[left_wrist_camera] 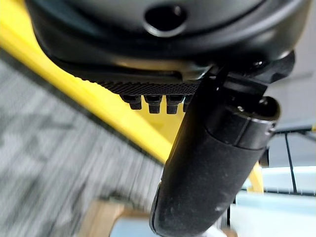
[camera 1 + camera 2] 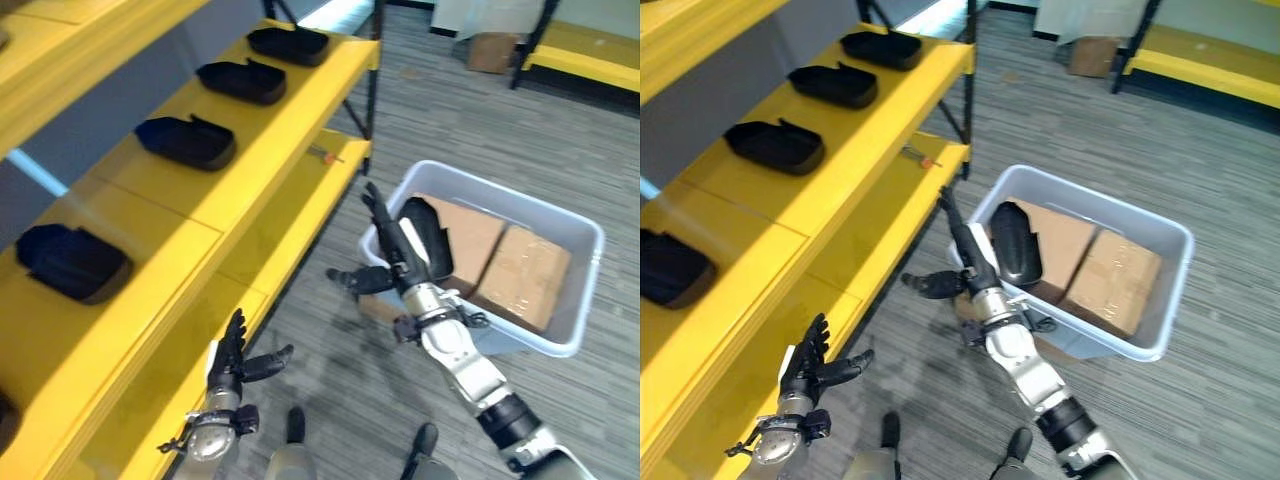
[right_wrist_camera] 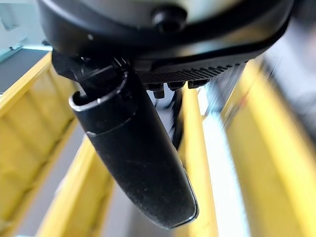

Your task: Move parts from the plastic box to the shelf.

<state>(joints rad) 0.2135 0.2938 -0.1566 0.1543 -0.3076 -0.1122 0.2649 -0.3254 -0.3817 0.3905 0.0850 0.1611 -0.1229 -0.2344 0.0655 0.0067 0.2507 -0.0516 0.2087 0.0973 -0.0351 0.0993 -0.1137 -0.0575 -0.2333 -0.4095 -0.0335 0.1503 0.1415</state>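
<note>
Partly behind right hand (image 2: 975,270), black part (image 2: 1015,243), box (image 2: 1160,290) base hidden

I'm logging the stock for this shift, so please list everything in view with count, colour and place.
Parts on shelf: four clearly seen, black, in a row along the yellow shelf's middle board.
Part in box: one, black, leaning at the near-left corner beside the right hand.
Plastic box: one, pale grey, on a cardboard box right of the shelf.
Cardboard boxes: two, brown, inside the plastic box.
Second shelf: one, yellow, far right.
Left hand: open, low by the shelf's edge.
Right hand: open, at the box's near rim.
</note>
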